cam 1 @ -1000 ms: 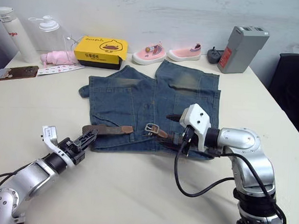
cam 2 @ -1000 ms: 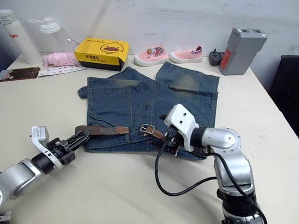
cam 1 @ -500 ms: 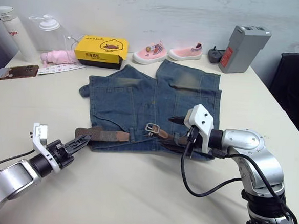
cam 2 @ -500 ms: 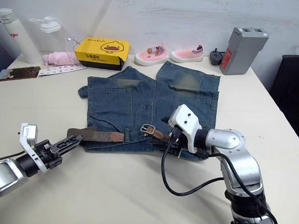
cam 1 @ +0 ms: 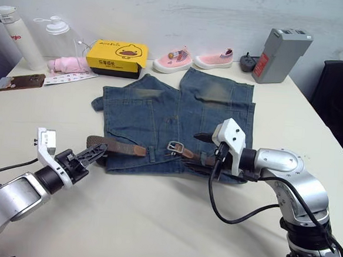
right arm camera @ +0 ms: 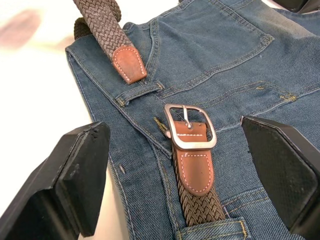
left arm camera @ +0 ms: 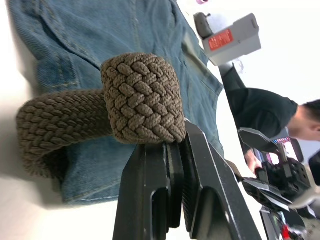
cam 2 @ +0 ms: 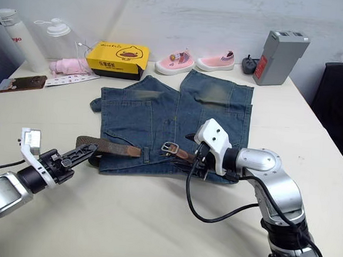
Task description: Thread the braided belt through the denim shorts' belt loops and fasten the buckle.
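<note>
The left gripper [cam 1: 93,154] clamps a fold of the dark-brown braided belt [cam 1: 116,145] at the blue denim shorts' [cam 1: 178,120] waistband, near the table's front-left. The belt's leather tip [right arm camera: 128,63] lies along the waistband, just short of the silver buckle [right arm camera: 190,126], nearer the wide-open right gripper [right arm camera: 185,172].

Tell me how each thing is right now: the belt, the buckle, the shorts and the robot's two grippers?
Brown braided belt: partly threaded, bent back on itself.
Silver metal buckle: unfastened, flat on denim.
Blue denim shorts: spread flat on table.
Left gripper: shut on belt.
Right gripper: fingers wide open, above buckle.
</note>
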